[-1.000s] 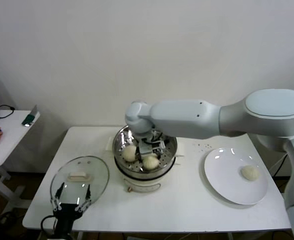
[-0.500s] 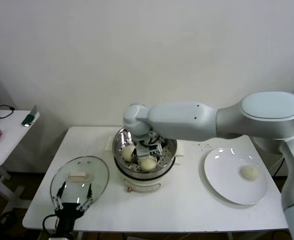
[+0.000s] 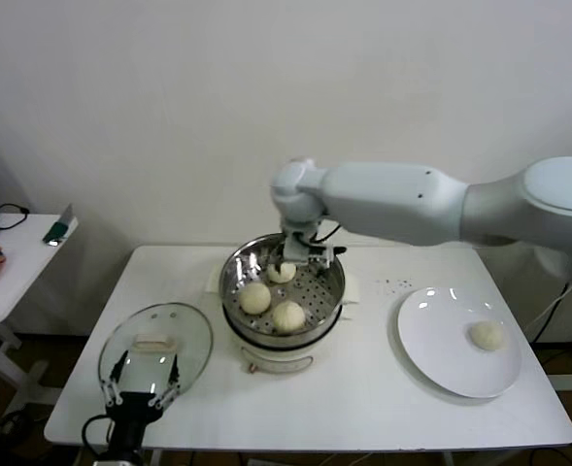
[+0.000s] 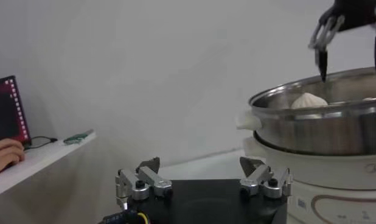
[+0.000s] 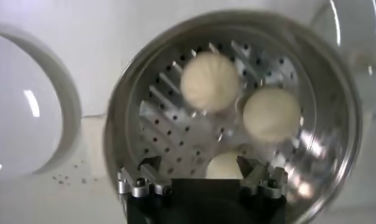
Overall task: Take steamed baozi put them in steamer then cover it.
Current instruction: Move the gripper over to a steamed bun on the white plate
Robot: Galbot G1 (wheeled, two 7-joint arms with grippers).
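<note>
right gripper [image 3: 300, 254] hovered over steamer [image 3: 283, 301], jaws apart, empty; three baozi [image 3: 287, 315] inside, fourth [image 3: 486, 335] on plate [image 3: 441, 361]. left gripper [image 3: 138, 396] near cover [image 3: 155, 347], jaws apart.

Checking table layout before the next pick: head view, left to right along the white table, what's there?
Left gripper at the near edge → glass lid → steamer holding three buns, right gripper above it → white plate → the last bun on that plate.
</note>
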